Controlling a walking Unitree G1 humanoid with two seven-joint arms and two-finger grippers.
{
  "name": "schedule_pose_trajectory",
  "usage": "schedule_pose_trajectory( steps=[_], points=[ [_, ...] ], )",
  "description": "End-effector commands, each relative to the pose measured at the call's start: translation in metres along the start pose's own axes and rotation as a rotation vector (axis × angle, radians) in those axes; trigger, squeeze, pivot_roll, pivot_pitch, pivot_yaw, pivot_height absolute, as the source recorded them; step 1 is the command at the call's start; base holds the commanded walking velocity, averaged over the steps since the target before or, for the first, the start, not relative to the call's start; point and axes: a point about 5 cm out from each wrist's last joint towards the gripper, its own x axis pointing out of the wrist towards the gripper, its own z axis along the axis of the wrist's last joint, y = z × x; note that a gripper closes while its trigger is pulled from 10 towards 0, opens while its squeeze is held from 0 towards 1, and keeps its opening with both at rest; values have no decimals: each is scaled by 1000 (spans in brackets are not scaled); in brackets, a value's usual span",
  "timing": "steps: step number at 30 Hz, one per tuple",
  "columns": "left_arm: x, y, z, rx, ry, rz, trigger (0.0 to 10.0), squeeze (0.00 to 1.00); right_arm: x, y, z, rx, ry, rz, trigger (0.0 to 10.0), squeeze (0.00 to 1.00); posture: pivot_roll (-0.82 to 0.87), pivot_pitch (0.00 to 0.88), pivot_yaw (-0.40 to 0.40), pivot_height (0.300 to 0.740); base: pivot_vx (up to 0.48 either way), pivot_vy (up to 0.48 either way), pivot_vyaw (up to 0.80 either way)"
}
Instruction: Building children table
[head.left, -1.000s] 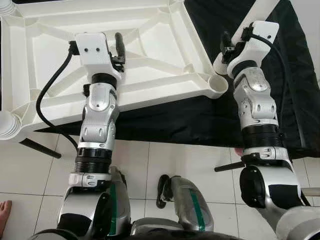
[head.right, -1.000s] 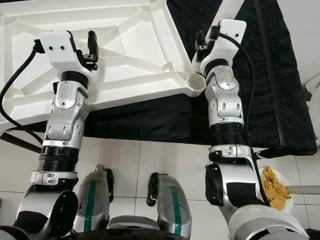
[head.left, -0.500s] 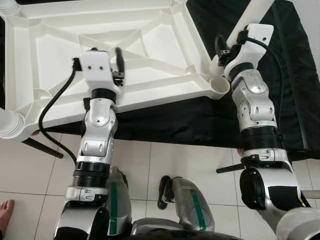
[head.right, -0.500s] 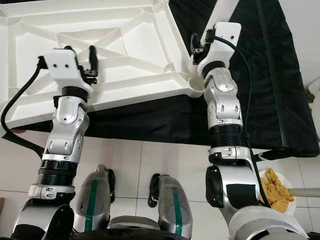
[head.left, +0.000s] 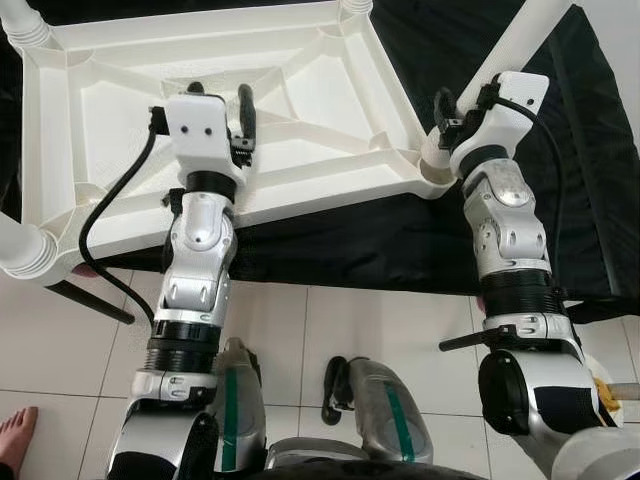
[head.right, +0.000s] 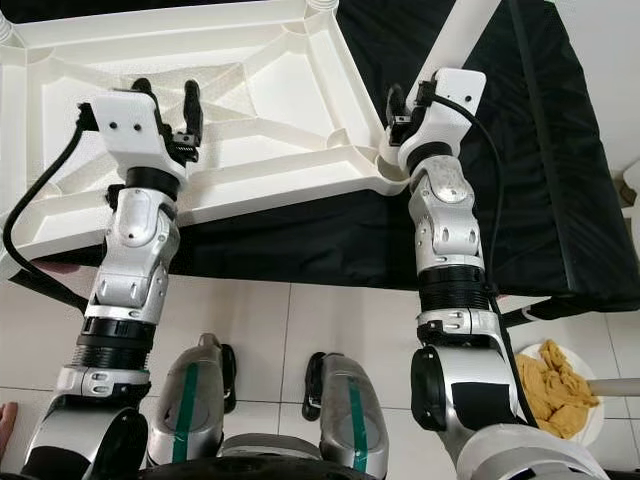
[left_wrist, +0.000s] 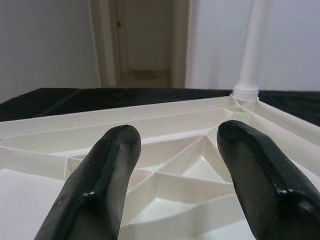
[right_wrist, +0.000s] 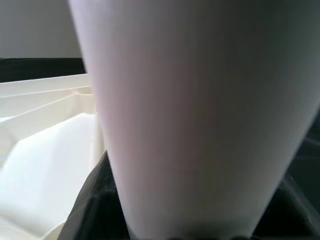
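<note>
Between right gripper fingers, white table leg at tabletop corner.

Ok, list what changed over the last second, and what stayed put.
The white plastic leg stayed leaning at the corner socket, the right hand shut on it throughout. The left hand hovers, open, a little farther in over the upturned white plastic tabletop. The black cloth stayed put.

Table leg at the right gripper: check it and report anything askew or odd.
The white table leg in the right gripper leans outward from its corner socket of the upturned tabletop, so it looks not yet seated straight. The far leg stands upright. No visible cracks or damage.
</note>
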Motion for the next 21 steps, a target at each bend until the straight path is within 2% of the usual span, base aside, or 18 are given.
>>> schedule_pose_trajectory(
  steps=[1,9,21],
  points=[
    [-1,-6,1,-9,-6,-58,10000,0,-1,1,-1,-1,-5,23,10000,0,127,24,-69,740,0,0,0],
    [-1,-9,5,9,-22,-103,10000,0,0,6,6,-22,-29,74,10000,0,124,37,-75,740,0,0,0],
    [1,-5,6,28,-20,-81,10000,0,-25,3,1,-35,-39,132,10000,0,122,58,-72,740,0,0,0]
  ],
)
